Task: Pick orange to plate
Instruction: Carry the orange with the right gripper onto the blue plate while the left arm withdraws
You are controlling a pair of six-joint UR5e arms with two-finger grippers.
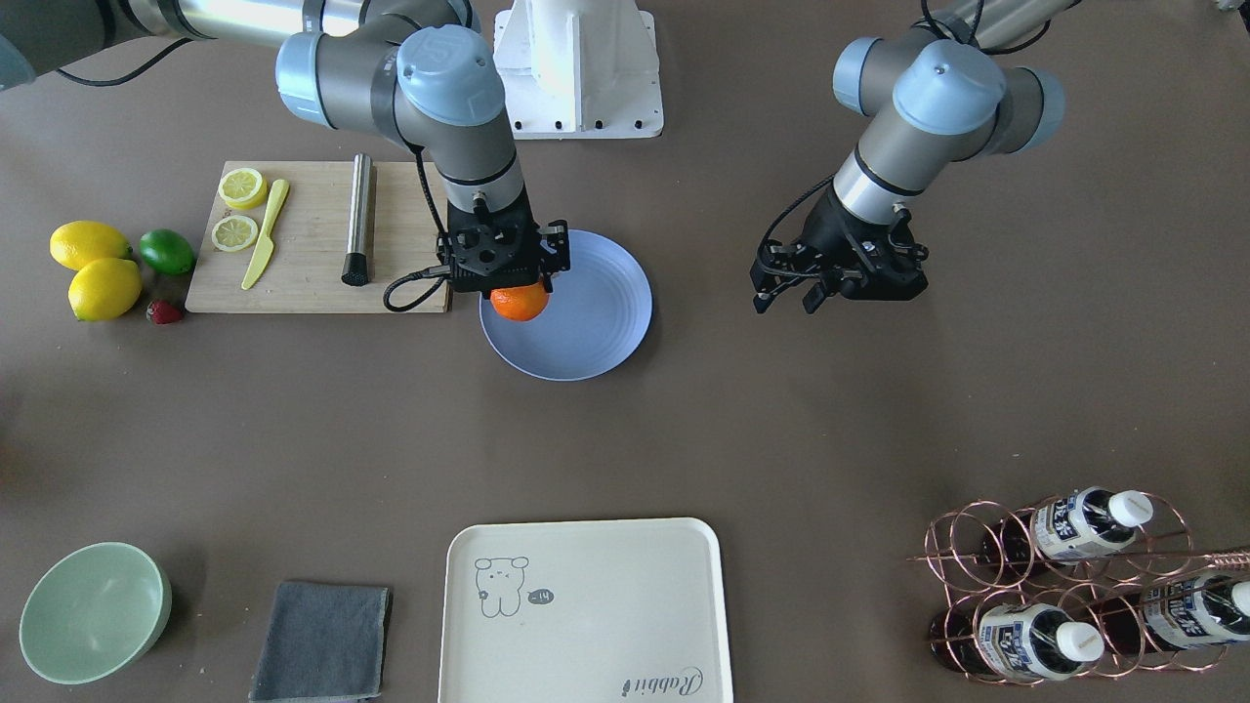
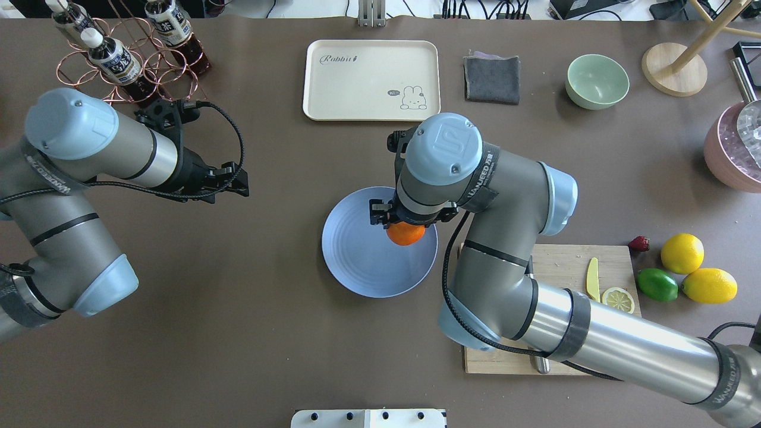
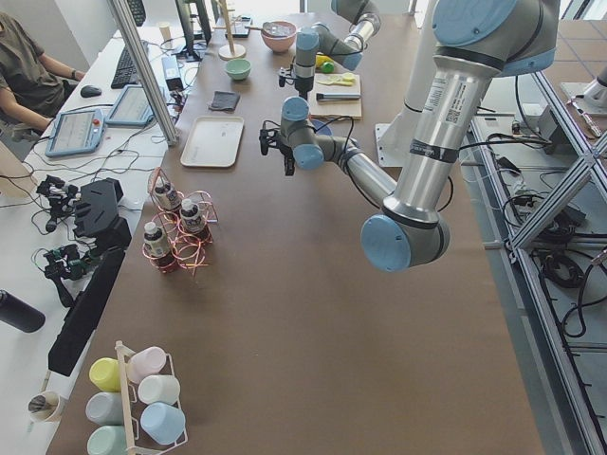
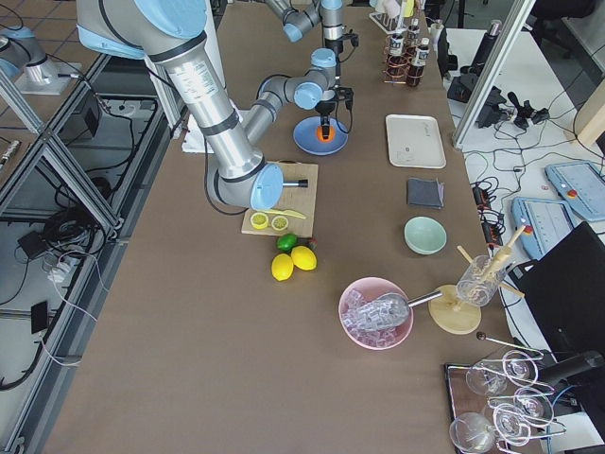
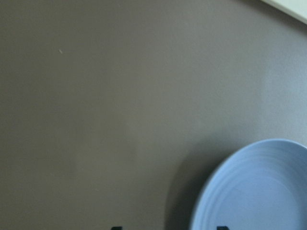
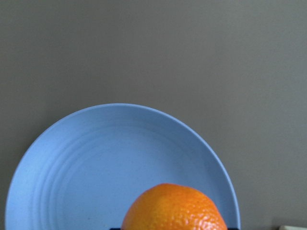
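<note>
The orange (image 1: pixel 520 303) sits between the fingers of my right gripper (image 1: pixel 519 290), which is shut on it. It is over the side of the blue-lavender plate (image 1: pixel 596 337) nearest the cutting board. In the right wrist view the orange (image 6: pixel 175 209) fills the bottom edge, with the plate (image 6: pixel 91 163) spread out behind it. I cannot tell whether the fruit touches the plate. My left gripper (image 1: pixel 787 297) hovers open with nothing in it over bare table, well to the side of the plate. The left wrist view catches part of the plate and a corner of the tray.
A wooden cutting board (image 1: pixel 312 268) with lemon slices, a yellow knife and a metal cylinder (image 1: pixel 358 220) lies beside the plate. Beyond the board are two lemons, a lime (image 1: pixel 166 251) and a strawberry. A cream tray (image 1: pixel 586 610), green bowl (image 1: pixel 93 610), grey cloth and bottle rack (image 1: pixel 1074 586) line the operators' edge.
</note>
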